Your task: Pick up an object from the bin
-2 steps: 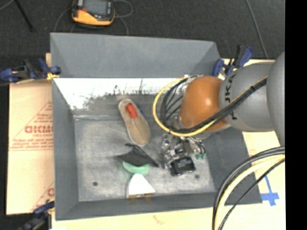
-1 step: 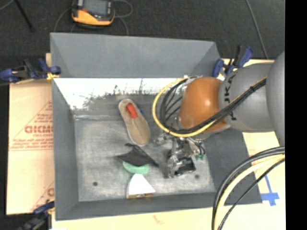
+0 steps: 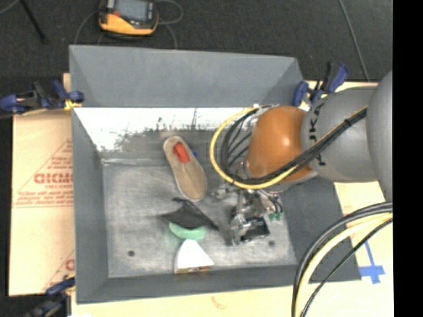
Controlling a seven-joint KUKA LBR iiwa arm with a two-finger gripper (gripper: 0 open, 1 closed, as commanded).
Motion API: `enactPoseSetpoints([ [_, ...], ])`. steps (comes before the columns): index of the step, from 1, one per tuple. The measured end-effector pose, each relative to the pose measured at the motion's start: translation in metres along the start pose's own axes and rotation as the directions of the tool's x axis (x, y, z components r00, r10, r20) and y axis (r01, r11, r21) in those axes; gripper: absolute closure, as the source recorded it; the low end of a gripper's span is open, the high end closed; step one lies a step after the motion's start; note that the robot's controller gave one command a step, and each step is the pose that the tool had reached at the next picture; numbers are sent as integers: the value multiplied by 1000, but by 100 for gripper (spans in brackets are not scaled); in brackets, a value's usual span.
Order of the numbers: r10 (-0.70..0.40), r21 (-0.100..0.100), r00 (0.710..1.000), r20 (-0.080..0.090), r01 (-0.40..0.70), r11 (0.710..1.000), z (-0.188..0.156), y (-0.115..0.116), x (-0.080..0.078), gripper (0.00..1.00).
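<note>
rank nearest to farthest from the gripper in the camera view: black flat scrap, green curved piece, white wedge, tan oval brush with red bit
1. Black flat scrap, just left of the gripper in the view.
2. Green curved piece and white wedge, lower left; too close to call.
3. Tan oval brush with red bit, up toward the back wall.

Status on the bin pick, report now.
Gripper low in the bin, right half, hold unclear. Nearest: black flat piece and green curved piece, just left of it. Tan insole with red bit further back, white wedge by front wall.
</note>
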State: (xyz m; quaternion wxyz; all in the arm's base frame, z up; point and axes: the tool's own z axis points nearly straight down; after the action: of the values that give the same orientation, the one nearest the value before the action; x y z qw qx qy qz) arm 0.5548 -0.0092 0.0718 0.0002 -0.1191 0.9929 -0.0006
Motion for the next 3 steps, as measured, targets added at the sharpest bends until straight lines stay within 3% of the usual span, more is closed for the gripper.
enactPoseSetpoints([
  [1,97,-1,995,11,-97,995,-1,3,10,0],
  [2,236,-2,972,4,-236,972,-2,11,14,0],
  [3,226,0,974,5,-226,974,-1,37,-3,0],
])
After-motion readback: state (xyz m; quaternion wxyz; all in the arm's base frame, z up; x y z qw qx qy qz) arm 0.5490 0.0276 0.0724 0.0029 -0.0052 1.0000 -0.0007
